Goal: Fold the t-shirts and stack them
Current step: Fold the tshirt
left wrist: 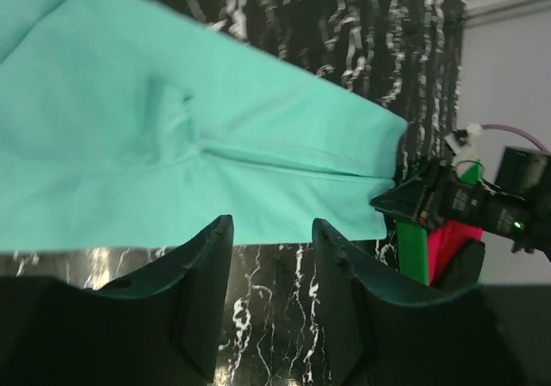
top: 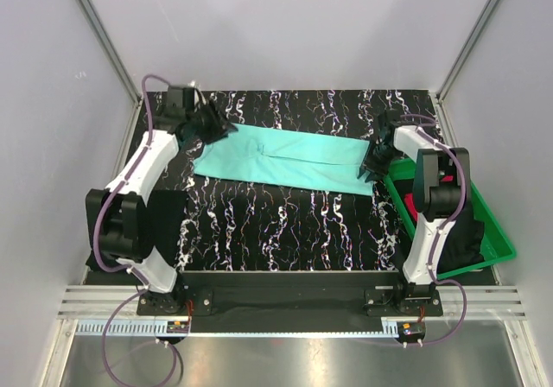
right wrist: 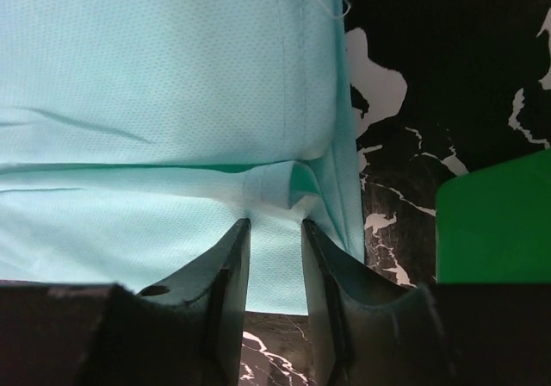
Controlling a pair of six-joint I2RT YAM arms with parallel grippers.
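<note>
A turquoise t-shirt (top: 281, 162) lies flat across the back of the mat, folded into a long band. My left gripper (top: 220, 130) is at its left end. In the left wrist view the shirt (left wrist: 172, 127) fills the top, and the left gripper (left wrist: 272, 224) stands open just off its edge, with bare mat between the fingers. My right gripper (top: 370, 164) is at the shirt's right end. There the right gripper (right wrist: 275, 224) is open above the shirt (right wrist: 155, 84), next to a bunched fold. A black t-shirt (top: 462, 231) and a red-pink one (top: 445, 180) lie in the tray.
The green tray (top: 497, 231) sits at the right edge of the black marbled mat (top: 285, 223), close to the right arm. Its green wall (right wrist: 495, 222) shows beside the right gripper. A plain black patch (top: 164, 227), perhaps cloth, lies by the left arm. Grey walls enclose the table.
</note>
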